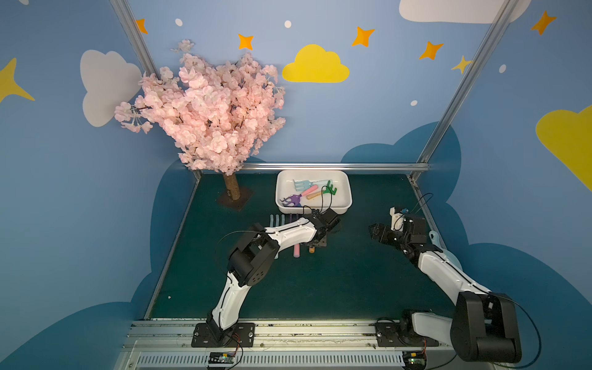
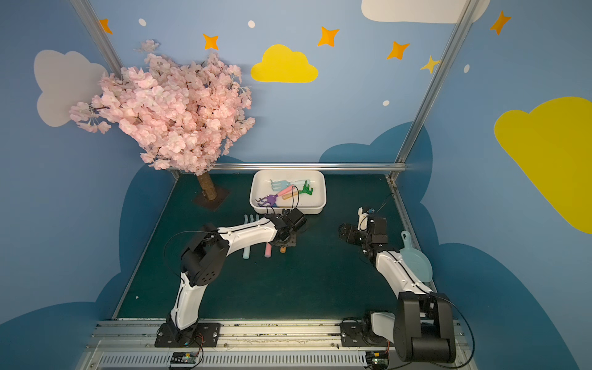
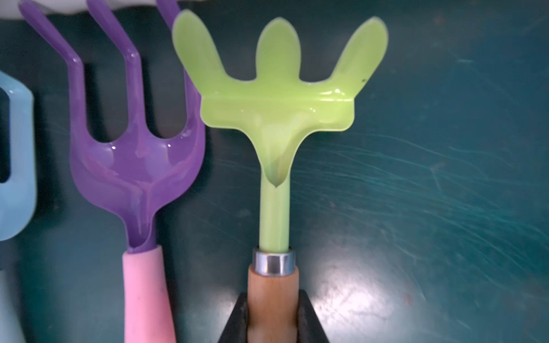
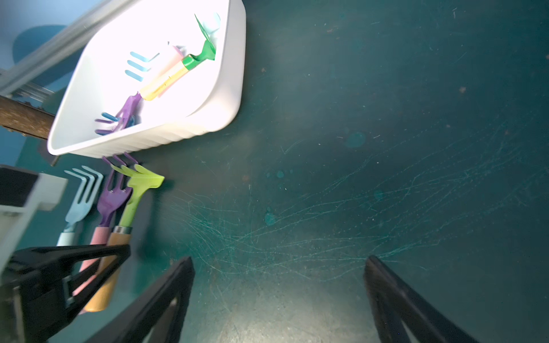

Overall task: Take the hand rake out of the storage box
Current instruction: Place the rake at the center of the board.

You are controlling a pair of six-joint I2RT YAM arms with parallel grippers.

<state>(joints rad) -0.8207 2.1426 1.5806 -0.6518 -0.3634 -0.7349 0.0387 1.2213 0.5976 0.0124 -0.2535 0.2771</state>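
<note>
Work area as I see it from the remote station. The storage box (image 1: pixel 312 209), a white tray, stands on the dark green mat (image 1: pixel 320 282) near the rear rail, beside the trunk of the pink blossom tree (image 1: pixel 205 112). Three rakes lie inside it: a dark green rake (image 1: pixel 330 189), a purple-headed rake (image 1: pixel 293 200) and a pale blue-headed rake (image 1: pixel 301 184). My left claw (image 3: pixel 272 295) is clenched on the wooden handle of the light-green rake (image 3: pixel 276 98), one finger pressed against each side of the handle. This rake is outside the box, just in front of its near wall, with the tines pointing toward the box. I cannot tell whether it touches the mat. Beside it on the mat, in a row facing the same way, lie a purple rake (image 3: pixel 136 166) with a pink handle and a pale blue rake (image 3: pixel 15 178). My right claw (image 4: pixel 279 259) hangs released, with its fingers spread wide over bare mat, well apart from the box and the rakes. A pale blue scoop (image 2: pixel 415 259) lies at the mat's right edge, partly behind the right arm.
</note>
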